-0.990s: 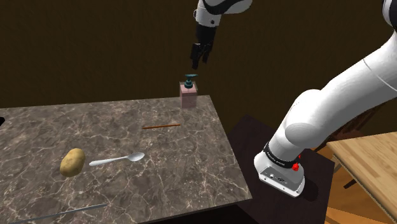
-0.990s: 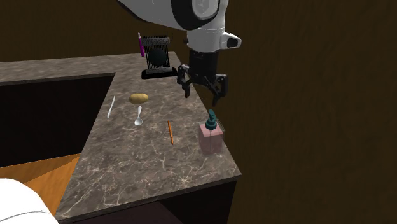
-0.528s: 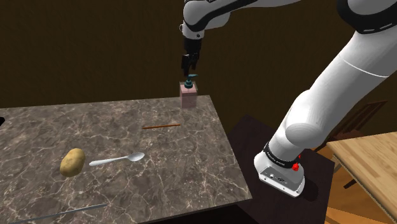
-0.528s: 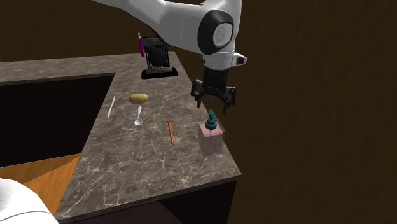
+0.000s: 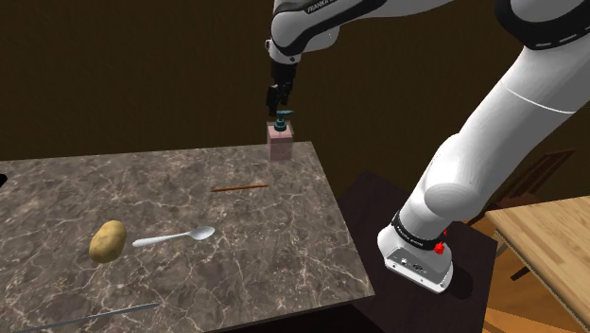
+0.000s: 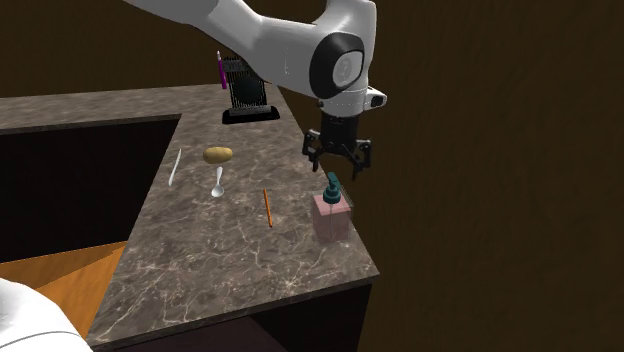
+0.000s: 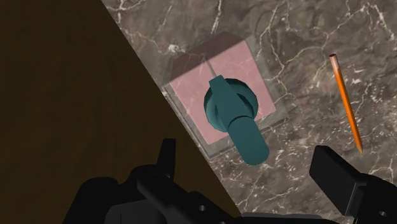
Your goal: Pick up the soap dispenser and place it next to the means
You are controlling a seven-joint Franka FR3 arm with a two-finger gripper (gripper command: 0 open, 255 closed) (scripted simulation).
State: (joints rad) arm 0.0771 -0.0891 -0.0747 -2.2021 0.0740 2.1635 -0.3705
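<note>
Your pincer [image 6: 338, 168] hangs released, fingers spread wide, over the marble bench [image 6: 230, 260]. Well away from it lie a potato [image 6: 218, 154] and a spoon [image 6: 218, 182]. Nearer lies an orange pencil [image 6: 268, 207]. Directly beneath it stands the pink soap dispenser [image 6: 332, 215], its teal pump untouched.

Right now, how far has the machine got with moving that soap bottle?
Done: nothing yet; the soap dispenser stands on the marbled counter near its corner. In hand: the open pincer hovers just above its teal pump, not touching it. Left: drop down, close on the dispenser, lift it, carry it off and set it down at its goal.
</note>
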